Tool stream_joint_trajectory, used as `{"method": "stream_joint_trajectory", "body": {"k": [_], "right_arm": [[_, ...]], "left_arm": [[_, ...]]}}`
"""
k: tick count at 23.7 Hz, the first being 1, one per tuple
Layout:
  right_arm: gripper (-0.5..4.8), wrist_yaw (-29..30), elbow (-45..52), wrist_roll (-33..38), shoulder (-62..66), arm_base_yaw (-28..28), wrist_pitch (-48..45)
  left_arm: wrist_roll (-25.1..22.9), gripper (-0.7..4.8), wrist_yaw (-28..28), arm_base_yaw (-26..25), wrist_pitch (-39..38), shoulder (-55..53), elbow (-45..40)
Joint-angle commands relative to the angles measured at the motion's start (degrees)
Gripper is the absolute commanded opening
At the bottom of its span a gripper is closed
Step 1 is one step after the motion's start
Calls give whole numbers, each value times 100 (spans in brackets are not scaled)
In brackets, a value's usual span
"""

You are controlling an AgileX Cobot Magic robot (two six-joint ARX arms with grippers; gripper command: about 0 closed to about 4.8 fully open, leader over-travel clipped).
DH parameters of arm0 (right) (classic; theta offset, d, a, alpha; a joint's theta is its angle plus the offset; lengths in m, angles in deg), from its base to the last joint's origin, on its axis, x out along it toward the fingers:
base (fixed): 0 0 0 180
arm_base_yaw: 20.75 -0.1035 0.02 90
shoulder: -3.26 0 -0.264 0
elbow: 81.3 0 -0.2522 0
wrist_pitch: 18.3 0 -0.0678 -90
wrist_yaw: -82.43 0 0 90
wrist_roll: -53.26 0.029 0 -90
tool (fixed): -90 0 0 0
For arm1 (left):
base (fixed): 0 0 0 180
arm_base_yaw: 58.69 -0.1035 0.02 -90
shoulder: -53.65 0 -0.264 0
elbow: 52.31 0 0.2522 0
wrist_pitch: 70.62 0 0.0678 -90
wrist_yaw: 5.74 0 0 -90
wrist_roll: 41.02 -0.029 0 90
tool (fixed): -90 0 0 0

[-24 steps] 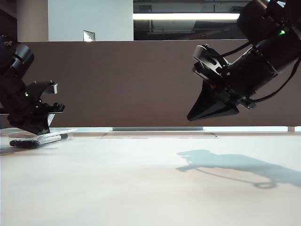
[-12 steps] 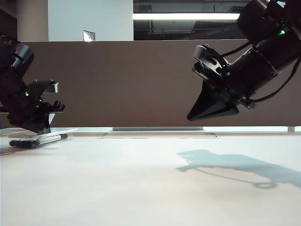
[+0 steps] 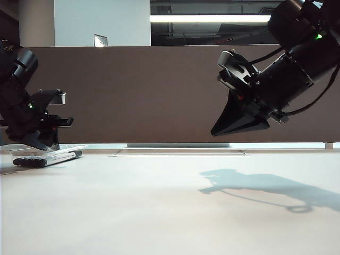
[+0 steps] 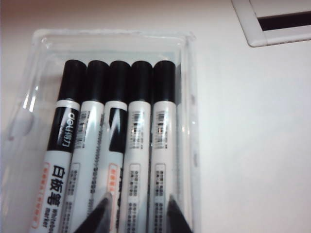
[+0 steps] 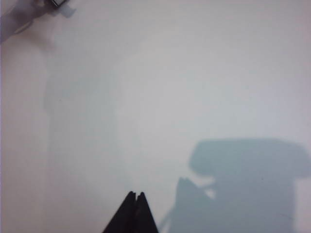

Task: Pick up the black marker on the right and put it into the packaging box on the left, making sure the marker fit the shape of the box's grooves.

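The packaging box is a clear plastic tray at the table's far left. Several identical markers lie side by side in its grooves, black caps level. The black marker lies outermost, beside the tray wall; from outside several markers' black caps show. My left gripper hovers low over the barrels, open, its tips either side of the two outermost markers and holding nothing; the exterior view shows the left gripper just above the tray. My right gripper hangs high on the right, shut and empty, above bare table.
A white-framed slot is set into the tabletop beyond the tray, near the back edge. A brown panel walls off the table's rear. The right arm's shadow falls on the table.
The left gripper's jaws have spread apart. The marker under them, tilted up at one end before, now lies flatter in the tray. The right arm has not moved.
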Motion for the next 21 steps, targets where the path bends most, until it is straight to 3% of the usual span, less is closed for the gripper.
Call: {"method": "stream_joint_trajectory", "body": {"k": [1,5,10,15,21], "right_arm": [[-9,28,-9,-20,-39,-2,-61],[-9,0,-9,-17,-39,-2,-61],[-9,-120,-17,42,-131,15,-50],[-9,-662,-4,42,-933,17,337],[-9,-638,164,-116,-1685,20,557]], "left_arm": [[-24,128,-11,0,83,28,15],[-22,-8,-11,0,98,155,15],[50,-6,-11,0,-39,708,15],[774,-6,-11,7,-857,1720,11],[802,-6,-11,249,-1545,2302,-4]]}}
